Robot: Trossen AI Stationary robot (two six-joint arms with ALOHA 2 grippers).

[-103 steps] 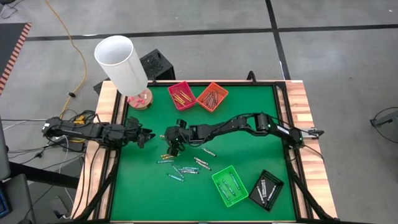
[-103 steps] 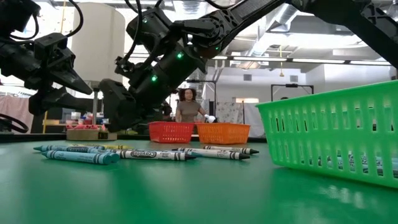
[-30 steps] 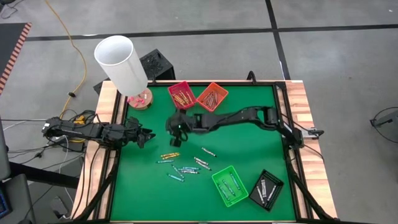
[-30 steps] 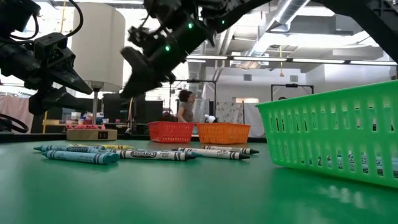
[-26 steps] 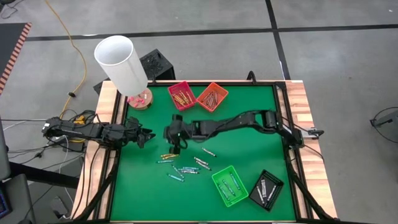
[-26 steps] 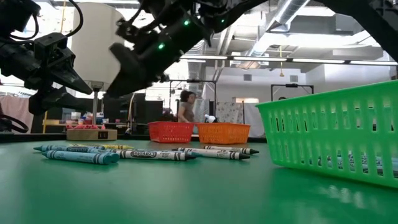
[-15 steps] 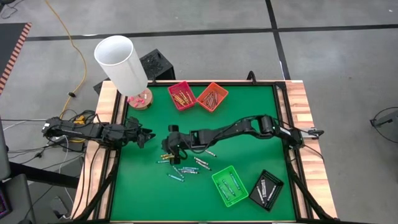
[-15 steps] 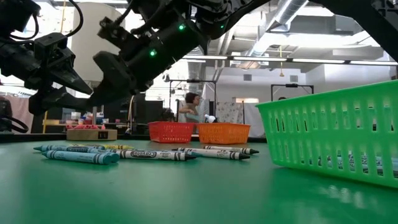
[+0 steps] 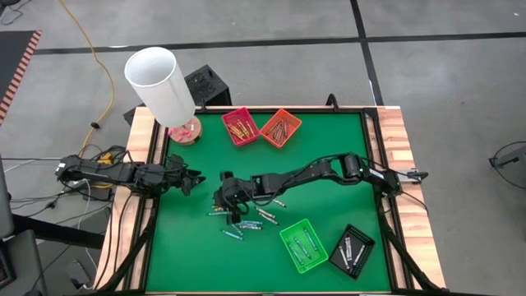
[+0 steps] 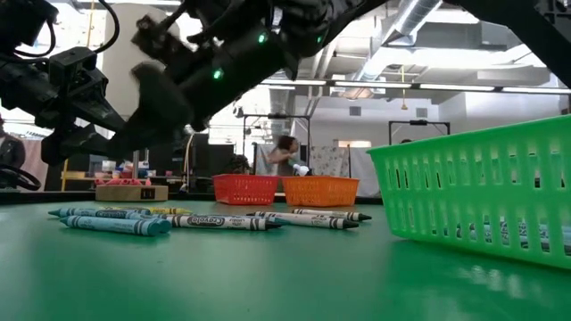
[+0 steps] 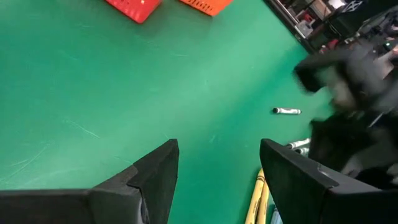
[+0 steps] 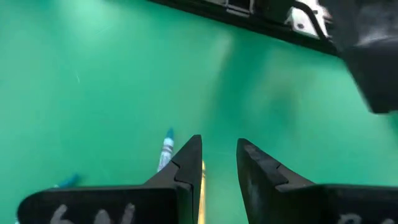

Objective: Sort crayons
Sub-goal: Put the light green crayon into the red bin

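Note:
Several loose crayons (image 9: 242, 220) in teal, yellow and grey-white wraps lie flat on the green table (image 9: 329, 156), left of its middle and toward the near edge; the low view shows them in a row (image 10: 219, 220). My right gripper (image 9: 220, 201) hangs open just above their left end, pointing slantwise down. In its wrist view (image 12: 219, 149) a teal crayon (image 12: 165, 149) lies beside the fingers, with a yellow crayon showing between them. My left gripper (image 9: 196, 179) waits open at the table's left edge (image 11: 219, 152).
A red tray (image 9: 240, 126) and an orange tray (image 9: 280, 127) with crayons stand at the far edge. A green basket (image 9: 303, 245) and a black tray (image 9: 352, 250) stand near right. A white cylinder (image 9: 160, 82) stands at the far left corner. A person (image 10: 285, 156) is beyond the table.
My right gripper has moved toward the table's near edge and a little left, rising a little above the loose crayons and tipping further down. The crayons have stayed where they were.

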